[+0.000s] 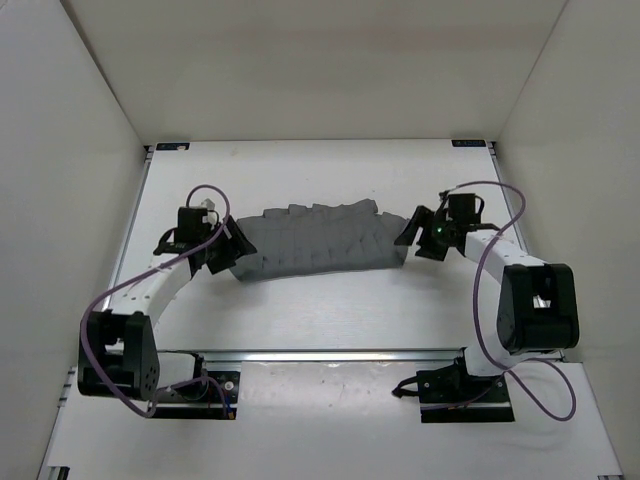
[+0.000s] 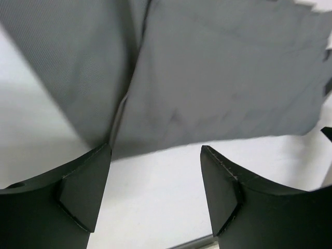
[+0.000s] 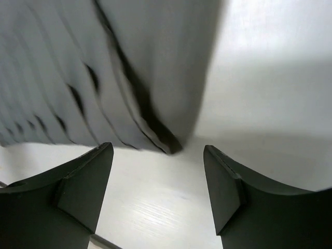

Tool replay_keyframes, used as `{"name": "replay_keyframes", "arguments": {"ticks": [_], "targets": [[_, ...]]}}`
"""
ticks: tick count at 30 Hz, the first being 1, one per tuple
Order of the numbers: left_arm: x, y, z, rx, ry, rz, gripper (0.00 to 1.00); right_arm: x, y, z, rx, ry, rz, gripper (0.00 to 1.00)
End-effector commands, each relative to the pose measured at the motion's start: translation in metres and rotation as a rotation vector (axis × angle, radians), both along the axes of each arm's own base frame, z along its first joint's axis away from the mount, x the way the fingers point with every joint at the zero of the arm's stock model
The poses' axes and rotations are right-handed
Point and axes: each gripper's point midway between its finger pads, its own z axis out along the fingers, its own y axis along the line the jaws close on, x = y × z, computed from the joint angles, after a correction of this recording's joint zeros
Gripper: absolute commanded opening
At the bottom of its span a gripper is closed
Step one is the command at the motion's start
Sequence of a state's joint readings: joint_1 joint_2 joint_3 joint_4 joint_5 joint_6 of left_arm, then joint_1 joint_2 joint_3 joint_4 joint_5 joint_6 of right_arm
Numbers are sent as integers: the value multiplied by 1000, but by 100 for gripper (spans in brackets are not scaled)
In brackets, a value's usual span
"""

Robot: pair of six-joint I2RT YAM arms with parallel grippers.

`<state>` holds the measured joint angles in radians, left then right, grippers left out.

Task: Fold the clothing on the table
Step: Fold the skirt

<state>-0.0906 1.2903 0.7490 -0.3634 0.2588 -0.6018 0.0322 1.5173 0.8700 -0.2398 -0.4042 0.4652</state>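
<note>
The left gripper and right gripper both stand wide and empty, 1 at each end of the grey pleated skirt, which lies as a band across the table. It looks soft, light and limp, so I would pinch its end corners.

Grey pleated skirt, plain white table, purple cables, black-and-white arms
</note>
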Motion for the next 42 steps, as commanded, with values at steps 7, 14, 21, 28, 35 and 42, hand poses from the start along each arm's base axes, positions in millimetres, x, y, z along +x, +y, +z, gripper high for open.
{"name": "replay_keyframes", "arguments": {"ticks": [7, 14, 21, 28, 35, 42], "targets": [[-42, 13, -25, 63, 44, 9, 80, -25, 18, -36, -14, 83, 37, 68], [-51, 19, -42, 95, 82, 25, 82, -24, 24, -47, 28, 91, 30, 59], [-58, 15, -68, 100, 137, 52, 83, -24, 31, -54, 52, 111, 52, 36], [-32, 36, -64, 115, 20, 241, 77, -21, 31, -52, 82, 91, 59, 17], [-14, 15, -72, 76, 40, 175, 13, -22, 20, -48, 84, 94, 40, 1], [-12, -62, -54, -11, -5, 20, 0, -36, -31, -21, 10, 73, -35, 0]]}}
